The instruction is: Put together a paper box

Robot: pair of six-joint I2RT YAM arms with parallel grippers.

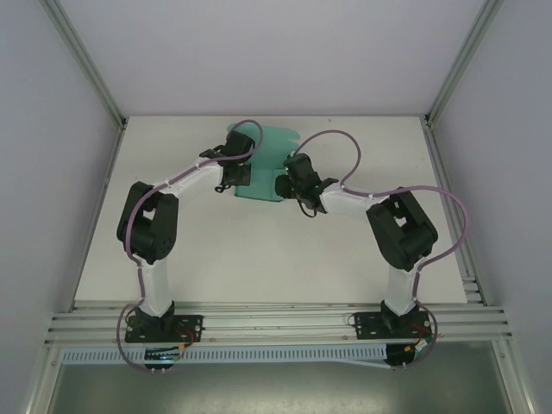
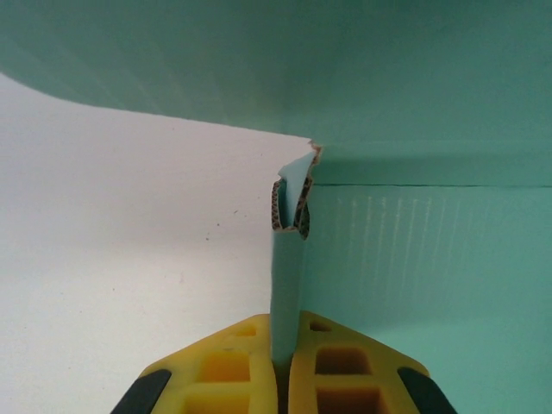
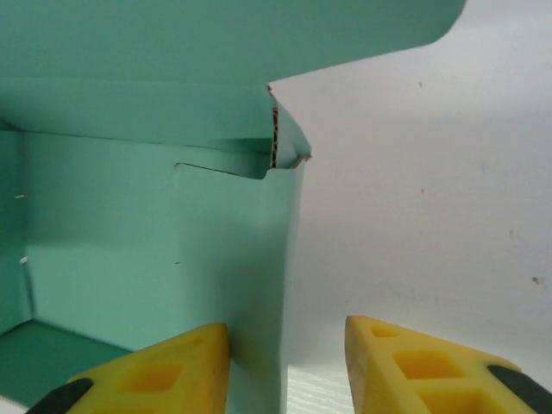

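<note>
top external | arms bent inward | left jaws clenched on paper box (image 1: 272,147) | right jaws released, astride its wall

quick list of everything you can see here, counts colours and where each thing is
paper box: one, teal-green, partly folded with walls up, far middle of the table
table: one, white, under everything
frame rails: several, silver, along the table's near edge
cables: two, purple, looping along the arms
left arm, right arm: two, white and black, bases at the near edge, both reaching to the box
left gripper: one, yellow pads, shut on a box wall
right gripper: one, yellow pads, open astride a box wall
</note>
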